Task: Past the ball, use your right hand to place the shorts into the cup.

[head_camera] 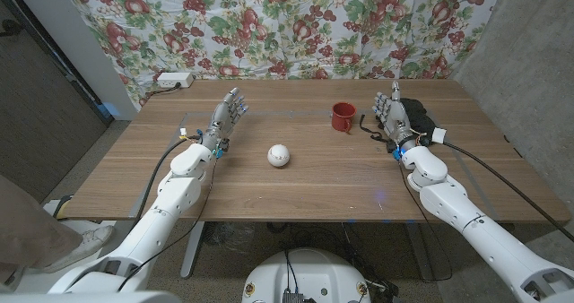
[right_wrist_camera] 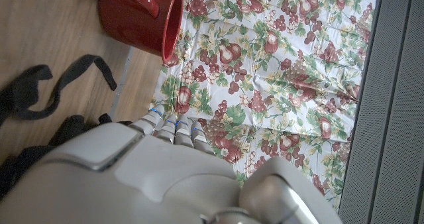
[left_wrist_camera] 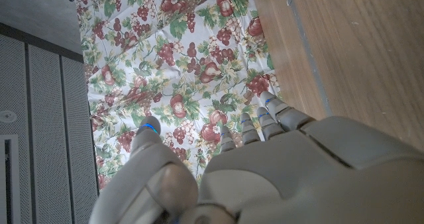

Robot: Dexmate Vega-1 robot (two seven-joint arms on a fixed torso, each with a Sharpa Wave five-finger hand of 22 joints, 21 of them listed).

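Note:
The black shorts (head_camera: 420,116) lie crumpled at the table's far right, with a loose strap (right_wrist_camera: 50,85) trailing toward the cup. A red cup (head_camera: 342,116) stands upright just left of them and appears again in the right wrist view (right_wrist_camera: 140,13). The white ball (head_camera: 279,155) rests near the table's middle. My right hand (head_camera: 392,115) is held level with fingers forward and apart beside the shorts, between them and the cup, holding nothing. My left hand (head_camera: 229,115) is raised at the far left, fingers spread, also holding nothing.
A white power strip (head_camera: 172,80) sits at the table's (head_camera: 296,195) far left corner. A floral cloth (head_camera: 287,25) hangs behind the table. A person's leg and shoe (head_camera: 40,240) show at the lower left, off the table.

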